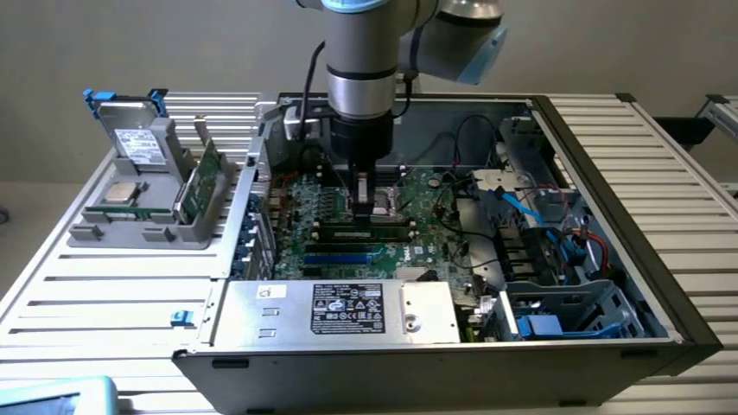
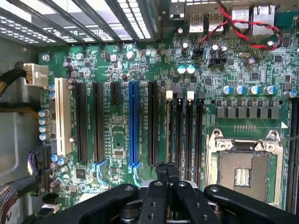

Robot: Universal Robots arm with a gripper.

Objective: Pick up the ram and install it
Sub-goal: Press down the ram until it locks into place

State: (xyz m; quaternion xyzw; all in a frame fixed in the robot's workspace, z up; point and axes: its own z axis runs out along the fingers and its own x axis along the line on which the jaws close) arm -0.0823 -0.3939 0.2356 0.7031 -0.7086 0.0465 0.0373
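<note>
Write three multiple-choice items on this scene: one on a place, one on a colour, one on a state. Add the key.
1. Where is the tool?
A) over the motherboard inside the computer case
B) beside the case
C) behind the case

2. The long slot standing between black slots is:
A) red
B) blue
C) yellow

3. The tool's fingers are:
A) spread wide
B) clamped on a cable
C) shut together

Key: 1A, the tool reaches down inside the case; 2B, the wrist view shows the slot is blue; 3C, the fingers meet.

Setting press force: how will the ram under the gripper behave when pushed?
The ram looks a thin, narrow board, so probably light and stiff, but fragile if bent. Standing on edge, it may tilt under an uneven push.
</note>
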